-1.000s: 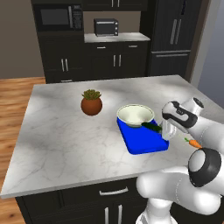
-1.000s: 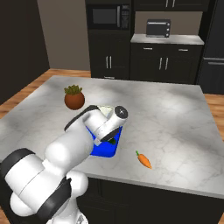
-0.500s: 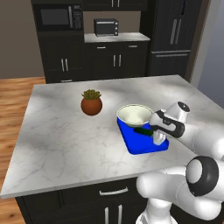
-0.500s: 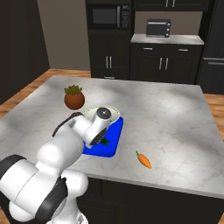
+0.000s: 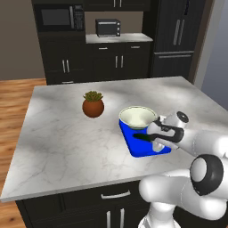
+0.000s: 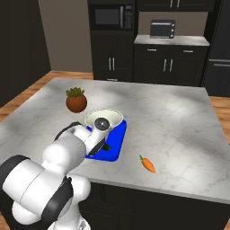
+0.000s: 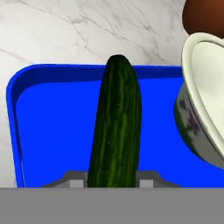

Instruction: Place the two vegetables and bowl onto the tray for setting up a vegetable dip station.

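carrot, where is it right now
In the right base view the carrot lies alone on the marble counter, right of the blue tray.

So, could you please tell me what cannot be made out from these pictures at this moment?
- Whether the cucumber touches the tray or hangs above it: no view settles it.
- Claw fingertips: cut off at the bottom of the hand view; the arm hides them in the right base view.
- Bowl: cut off by the right edge of the hand view.
- Tray's near right corner: hidden by the arm in the left base view.
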